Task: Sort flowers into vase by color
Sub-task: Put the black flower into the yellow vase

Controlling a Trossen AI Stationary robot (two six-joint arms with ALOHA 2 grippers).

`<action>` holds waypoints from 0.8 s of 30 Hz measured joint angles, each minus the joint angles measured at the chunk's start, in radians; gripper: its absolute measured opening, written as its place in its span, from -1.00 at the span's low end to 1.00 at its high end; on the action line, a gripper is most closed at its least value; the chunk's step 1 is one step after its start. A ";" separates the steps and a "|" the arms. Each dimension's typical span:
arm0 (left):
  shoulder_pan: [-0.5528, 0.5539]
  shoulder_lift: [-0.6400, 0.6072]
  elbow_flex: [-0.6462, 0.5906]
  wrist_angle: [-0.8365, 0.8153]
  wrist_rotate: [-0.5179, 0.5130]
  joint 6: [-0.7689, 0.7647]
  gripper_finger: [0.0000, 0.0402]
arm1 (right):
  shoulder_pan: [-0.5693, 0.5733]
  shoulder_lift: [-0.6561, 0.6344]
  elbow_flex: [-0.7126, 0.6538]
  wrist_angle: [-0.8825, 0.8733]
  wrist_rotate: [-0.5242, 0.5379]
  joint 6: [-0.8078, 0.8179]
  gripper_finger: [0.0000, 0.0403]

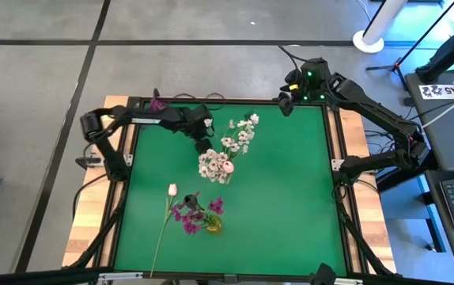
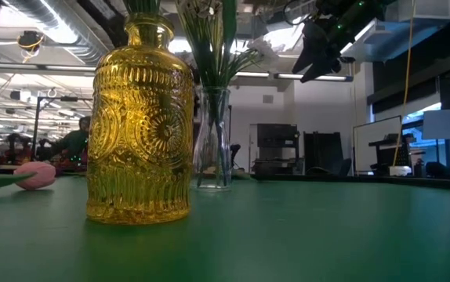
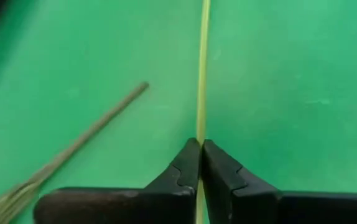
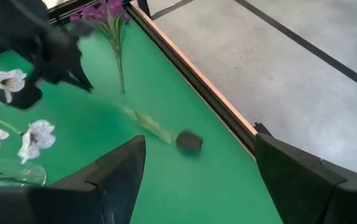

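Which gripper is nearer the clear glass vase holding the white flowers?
Left. The left gripper sits just beside the clear glass vase, shut on a thin green stem; the right gripper waits open at the far corner.

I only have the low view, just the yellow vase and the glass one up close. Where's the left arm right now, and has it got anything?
Observer: The left gripper is low over the green mat, toward its back left, with its jaws shut on a thin green stem.
Operator: Which flower is that stem from?
Observer: I cannot tell. The wrist view shows no blossom. A purple flower lies at the back left edge nearby.
Operator: And the pink thing on my left?
Observer: That is a pink tulip lying loose on the mat, with its stalk running toward the front edge.
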State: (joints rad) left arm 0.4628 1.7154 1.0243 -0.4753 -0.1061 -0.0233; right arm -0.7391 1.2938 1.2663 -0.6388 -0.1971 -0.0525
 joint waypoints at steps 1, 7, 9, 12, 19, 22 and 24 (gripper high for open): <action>0.000 -0.032 0.001 -0.022 -0.011 -0.004 -0.99 | 0.000 0.000 0.000 0.000 -0.003 0.000 0.48; 0.000 -0.252 0.001 -0.080 -0.056 -0.050 -0.99 | 0.000 0.000 0.000 0.013 -0.006 0.000 0.48; 0.000 -0.327 0.001 -0.089 -0.081 -0.057 -0.99 | 0.000 0.000 0.000 0.013 -0.006 0.000 0.48; 0.000 -0.442 0.002 -0.098 -0.142 -0.080 -1.00 | 0.000 0.000 0.000 0.014 -0.006 0.000 0.48; 0.000 -0.677 0.002 -0.119 -0.253 -0.109 -1.00 | 0.000 0.000 0.000 0.072 -0.069 0.017 0.48; -0.001 -0.762 0.002 -0.107 -0.189 -0.130 -1.00 | 0.000 -0.007 0.000 0.153 -0.194 0.052 0.48; -0.004 -0.809 0.002 -0.082 -0.083 -0.148 -1.00 | 0.008 -0.020 0.000 0.229 -0.282 0.080 0.48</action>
State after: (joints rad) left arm 0.4591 0.9060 1.0267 -0.5571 -0.1890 -0.1710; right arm -0.7310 1.2738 1.2659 -0.4094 -0.4794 0.0278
